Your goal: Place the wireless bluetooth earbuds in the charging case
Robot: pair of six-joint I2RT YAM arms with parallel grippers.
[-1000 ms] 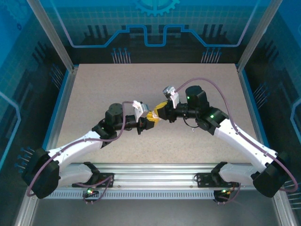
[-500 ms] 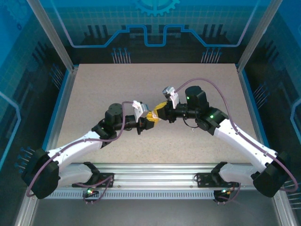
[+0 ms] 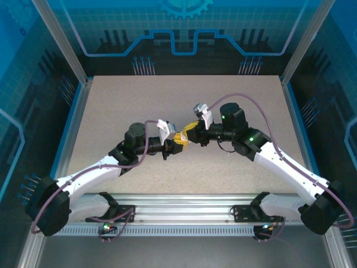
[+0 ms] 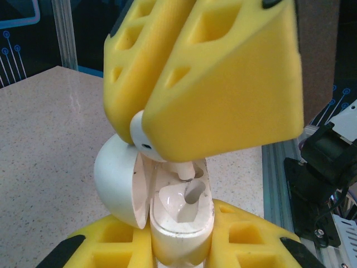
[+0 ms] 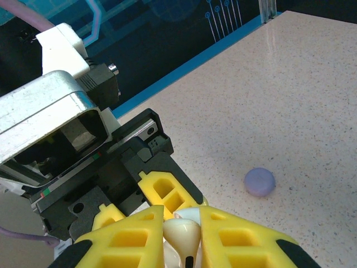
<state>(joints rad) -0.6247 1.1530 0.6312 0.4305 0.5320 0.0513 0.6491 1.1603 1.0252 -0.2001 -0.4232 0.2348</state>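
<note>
Your table (image 3: 111, 106) carries almost nothing loose. The work is being done in the air over its middle, where the left arm (image 3: 106, 164) and the right arm (image 3: 279, 162) meet nose to nose.

The left gripper (image 4: 178, 245) is clamped tight on the charging case (image 4: 181, 223). The case stands upright between its yellow fingers, with the lid (image 4: 120, 184) swung open to one side. The right gripper (image 4: 146, 137) is closed on one white earbud (image 4: 142, 131), head pinched between the pads and stem pointing down into the case.

A round pale purple spot shows in the right wrist view, but I cannot make it out in the overhead view. I cannot tell whether it is an object at all, let alone whether anything is inside it.

By my reading you are midway through the first insertion. The stem has reached the mouth of its socket, but the head still stands proud of the case, so the bud is not seated. The neighbouring socket (image 4: 173, 201) looks empty. That leaves this bud to press home and release, and its partner to fetch and fit.

Against the overhead picture from a second ago, both arms keep practically the same pose and both grips are unchanged. If the right arm has shifted at all, it is too slight to call.
</note>
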